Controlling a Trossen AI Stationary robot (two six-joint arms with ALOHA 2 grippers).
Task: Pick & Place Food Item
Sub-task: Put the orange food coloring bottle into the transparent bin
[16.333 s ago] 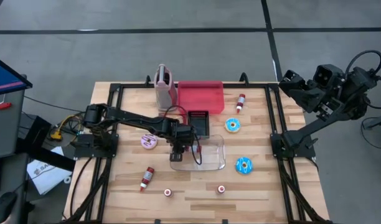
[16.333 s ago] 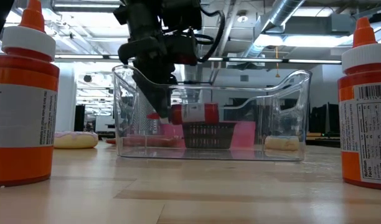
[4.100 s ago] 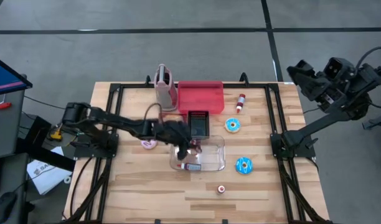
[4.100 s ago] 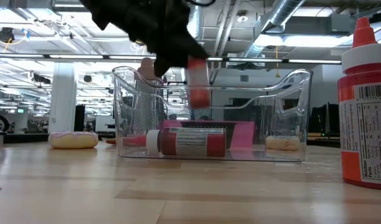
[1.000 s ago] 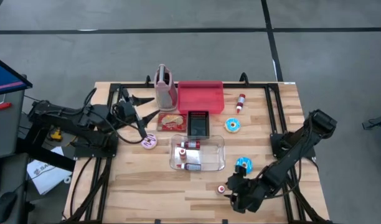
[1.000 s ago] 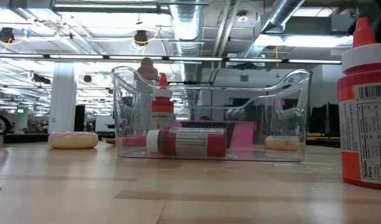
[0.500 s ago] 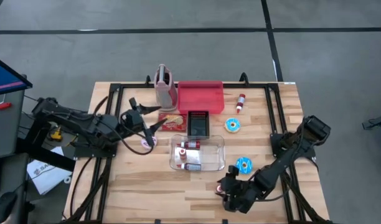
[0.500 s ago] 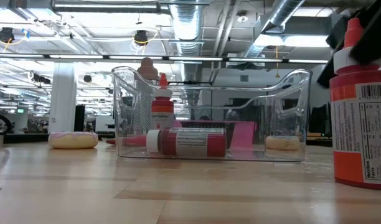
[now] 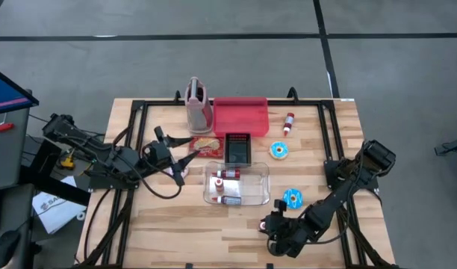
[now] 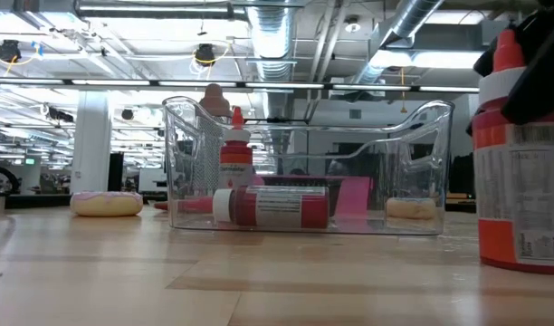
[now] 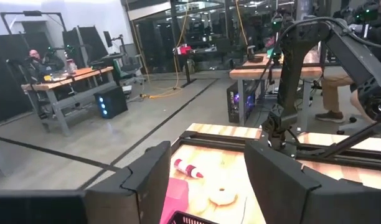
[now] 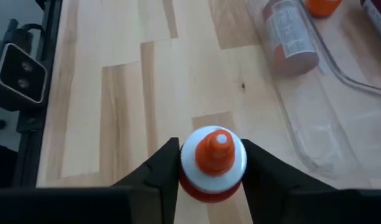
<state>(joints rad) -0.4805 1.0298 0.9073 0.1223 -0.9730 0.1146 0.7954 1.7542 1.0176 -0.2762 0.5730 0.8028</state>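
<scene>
Right gripper [image 12: 206,163] around bottle [image 12: 213,160] (upright)

A red sauce bottle [image 10: 517,154] stands up straight on the wooden table, near its front edge. It has a white collar and an orange pointy cap (the cap looks like a small cone from above), and a label with small print wraps its side. The right gripper [image 12: 210,163] has its two dark fingers pressed on the bottle's neck, one on each side.

Behind it sits a clear plastic bin [image 9: 237,184]. Inside are three more red bottles. One lying bottle [image 10: 271,206] rests on its side with its white cap pointing left in the low view. One small bottle [image 10: 235,156] stands upright just behind it.
</scene>
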